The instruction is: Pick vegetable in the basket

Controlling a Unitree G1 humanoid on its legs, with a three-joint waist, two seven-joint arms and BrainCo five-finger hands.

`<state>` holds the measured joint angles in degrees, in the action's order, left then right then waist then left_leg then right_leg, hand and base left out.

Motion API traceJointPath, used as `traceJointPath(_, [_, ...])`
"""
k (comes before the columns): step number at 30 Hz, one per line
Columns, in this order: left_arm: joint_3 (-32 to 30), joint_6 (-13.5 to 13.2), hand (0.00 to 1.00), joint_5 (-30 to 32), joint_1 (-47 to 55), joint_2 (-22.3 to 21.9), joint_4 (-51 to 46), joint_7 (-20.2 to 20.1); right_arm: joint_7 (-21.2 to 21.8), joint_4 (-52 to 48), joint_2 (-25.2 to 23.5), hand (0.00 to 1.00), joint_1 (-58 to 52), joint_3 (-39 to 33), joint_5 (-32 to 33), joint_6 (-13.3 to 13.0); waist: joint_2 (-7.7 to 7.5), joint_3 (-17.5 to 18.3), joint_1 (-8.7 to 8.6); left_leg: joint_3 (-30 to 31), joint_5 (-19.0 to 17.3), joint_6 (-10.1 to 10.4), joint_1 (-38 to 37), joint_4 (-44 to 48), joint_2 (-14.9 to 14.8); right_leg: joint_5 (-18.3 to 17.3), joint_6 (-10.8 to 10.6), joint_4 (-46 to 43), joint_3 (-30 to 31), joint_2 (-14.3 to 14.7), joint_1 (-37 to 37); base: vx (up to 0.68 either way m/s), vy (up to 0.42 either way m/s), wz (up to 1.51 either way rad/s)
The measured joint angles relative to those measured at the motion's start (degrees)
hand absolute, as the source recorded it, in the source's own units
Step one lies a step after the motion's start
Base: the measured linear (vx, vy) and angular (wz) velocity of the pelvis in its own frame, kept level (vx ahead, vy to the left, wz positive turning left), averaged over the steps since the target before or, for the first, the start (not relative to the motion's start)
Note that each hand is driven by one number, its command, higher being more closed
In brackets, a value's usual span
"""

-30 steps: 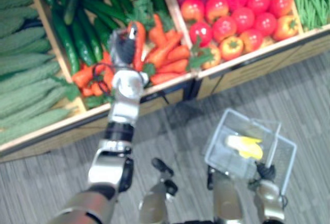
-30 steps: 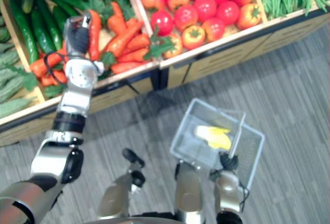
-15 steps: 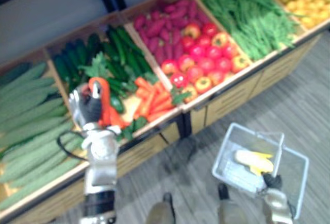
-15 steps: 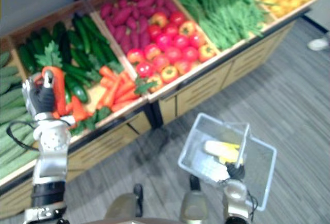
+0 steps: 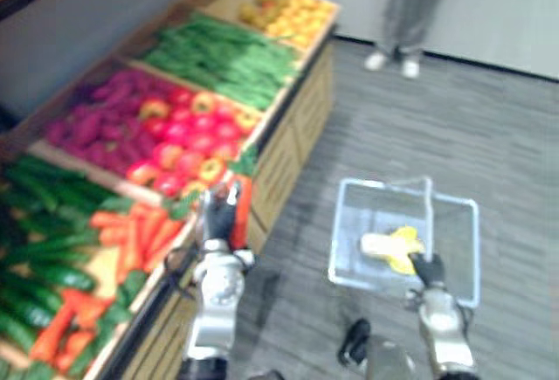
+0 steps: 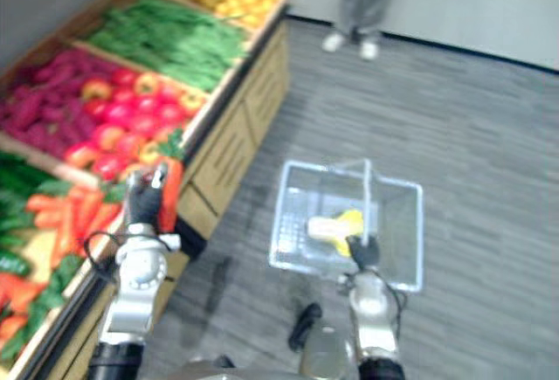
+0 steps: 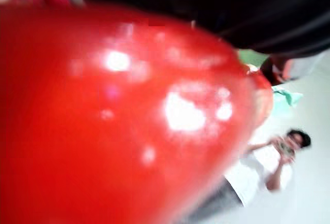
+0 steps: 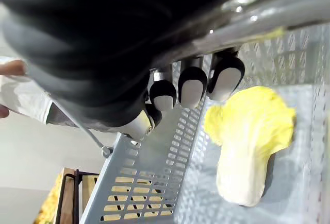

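Big produce stand [image 5: 284, 140] runs along the robot's left. The plastic basket [image 6: 403, 223] hangs over the floor from the right hand [image 6: 364, 253], fingers curled round its handle, with a yellow cabbage [image 8: 252, 141] lying inside. The left hand [image 5: 218, 218] has its fingers wrapped round a carrot [image 5: 244, 210], upright at the stand's edge, outside the basket.

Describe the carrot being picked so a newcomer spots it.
Find the long wooden stand of vegetables. At its front edge, by the carrot pile, the left hand is raised. The carrot is the one held upright in that hand; the others lie flat in the pile.
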<state>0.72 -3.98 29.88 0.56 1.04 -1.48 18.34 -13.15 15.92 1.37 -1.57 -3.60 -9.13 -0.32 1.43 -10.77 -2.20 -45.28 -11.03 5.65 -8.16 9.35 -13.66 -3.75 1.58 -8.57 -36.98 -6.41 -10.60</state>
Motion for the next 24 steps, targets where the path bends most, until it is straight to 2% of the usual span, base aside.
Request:
traceJointPath(1, [0.48, -0.60, 1.00, -0.13, 0.50, -0.33, 1.24, -0.49, 0.19, -0.02, 0.03, 1.00, 0.33, 1.45, 0.02, 0.00, 1.03, 0.42, 0.97, -1.14, 0.47, -0.48, -0.42, -0.05, -1.68, -2.08, -1.24, 1.50, -0.74, 1.54, 0.77, 0.06, -0.276, -1.63])
traceJointPath(2, [1.95, -1.05, 1.00, -0.60, 1.18, -1.39, 3.86, -1.42, 0.76, -1.40, 0.17, 1.00, 0.43, 4.21, 0.10, 0.06, 1.63, 0.33, 0.73, -1.17, -0.29, 0.81, 0.18, 6.03, -6.37, -4.75, 1.70, -8.79, 0.94, 0.53, -0.47, 0.07, -0.188, -1.10])
traceJointPath(3, [2.36, -1.07, 1.00, -0.90, 1.30, -1.01, 4.66, -1.92, 1.18, -1.87, -0.28, 1.00, 0.13, 5.60, 0.15, 0.12, -1.11, 0.25, 0.02, -1.38, -0.62, 0.99, 0.31, 11.56, -6.29, -6.70, 1.43, -11.02, 3.45, -1.92, 0.76, 0.10, -0.305, -1.36])
traceJointPath(4, [2.32, -0.91, 1.00, -2.45, 2.43, -1.72, 7.79, -2.21, 2.05, -2.25, -0.06, 1.00, 0.55, 8.52, 0.54, 0.39, -1.69, -0.37, 0.34, 1.69, -0.01, -4.83, 2.67, 24.49, -11.19, -7.41, 1.44, -10.62, 9.26, 1.64, 1.48, 0.05, -0.329, -1.76])
traceJointPath(5, [2.56, -0.88, 1.00, -2.81, 4.21, -3.16, 10.23, -2.55, 2.62, -3.34, 0.82, 1.00, 0.65, 11.51, 0.62, 0.39, -1.38, 0.20, 1.78, 11.23, -1.94, -4.76, 7.28, 32.50, -9.99, -5.52, 2.02, -7.10, 14.16, 4.56, 2.31, 0.07, -0.351, -2.10])
traceJointPath(6, [2.99, -0.88, 1.00, -2.84, 4.83, -3.46, 10.76, -2.53, 2.97, -4.20, 1.39, 1.00, 0.80, 12.61, 0.62, 0.38, -1.36, 0.22, 2.51, 16.32, -2.63, -4.02, 9.46, 33.30, -7.40, -4.61, 1.83, -5.26, 16.51, 5.53, 2.56, 0.11, -0.229, -2.30])
traceJointPath(8, [4.77, -0.86, 1.00, -2.93, 5.66, -3.39, 12.45, -2.53, 4.39, -5.14, 2.21, 1.00, 1.63, 14.63, 0.73, -0.02, -1.35, 0.14, 3.20, 29.50, -6.14, -1.96, 14.44, 26.96, 1.01, -2.09, 0.79, 0.84, 21.89, 8.25, 5.56, 0.20, -0.072, -1.79])
traceJointPath(10, [6.96, -0.88, 1.00, -2.97, 5.64, -3.37, 12.55, -2.47, 5.03, -5.35, 3.22, 1.00, 1.46, 14.72, 2.09, -0.02, -1.35, 0.21, 3.12, 33.54, -6.13, -1.69, 14.64, 17.53, 4.31, -0.67, 2.35, 2.63, 23.68, 9.30, 8.34, 0.22, -0.032, -0.93])
traceJointPath(12, [9.19, -0.91, 1.00, -4.06, 5.09, -3.61, 13.22, -2.49, 6.06, -6.42, 4.67, 1.00, 0.87, 14.70, 2.94, 0.04, -1.12, 0.37, 3.03, 32.56, -1.75, -2.82, 13.95, 9.85, 5.33, -0.66, 2.37, 3.11, 24.65, 9.68, 10.37, 0.23, 0.004, -0.55])
traceJointPath(14, [12.06, -0.86, 1.00, -4.15, 3.19, -3.61, 16.14, -2.60, 6.69, -10.78, 5.66, 1.00, -1.71, 14.73, 3.00, 0.02, -0.32, 0.94, 2.22, 31.76, 6.00, -3.36, 12.65, 2.14, 6.38, -0.72, 2.31, 3.79, 25.05, 9.82, 11.34, 0.23, 0.090, -0.26])
traceJointPath(15, [12.58, -0.85, 1.00, -4.15, 2.67, -3.61, 16.93, -2.64, 6.87, -11.56, 5.51, 1.00, -2.28, 14.74, 3.07, 0.01, -0.45, 1.17, 2.14, 31.51, 6.20, -3.30, 11.98, 0.57, 6.78, -0.78, 2.24, 4.02, 25.26, 9.60, 11.34, 0.17, 0.127, -0.21])
traceJointPath(17, [14.56, -0.69, 1.00, -4.01, 0.98, -3.58, 19.60, -3.04, 7.68, -14.63, 5.12, 1.00, -4.03, 14.88, 4.73, 0.01, -0.92, 1.64, 1.55, 30.21, 9.04, -4.17, 8.65, -6.58, 9.15, -1.14, 1.59, 4.50, 26.33, 8.17, 11.38, 0.14, 0.156, -0.08])
traceJointPath(19, [15.13, -0.43, 1.00, -3.88, 0.58, -3.40, 20.94, -3.09, 8.40, -15.82, 4.40, 1.00, -5.30, 14.89, 5.27, 0.01, -1.12, 1.93, 0.96, 30.21, 9.43, -4.46, 7.37, -8.16, 10.12, -1.20, 1.26, 5.09, 26.32, 7.45, 12.22, 0.10, 0.133, 0.05])
traceJointPath(24, [15.40, 0.92, 1.00, -3.82, -1.88, -3.02, 24.33, -3.10, 10.49, -17.85, 3.17, 1.00, -7.52, 16.22, 8.07, -0.02, -1.71, 2.93, 0.90, 30.40, 9.50, -4.58, 6.91, -8.87, 11.20, -0.25, -0.17, 7.97, 26.36, 6.65, 13.85, 0.06, 0.075, 0.04])
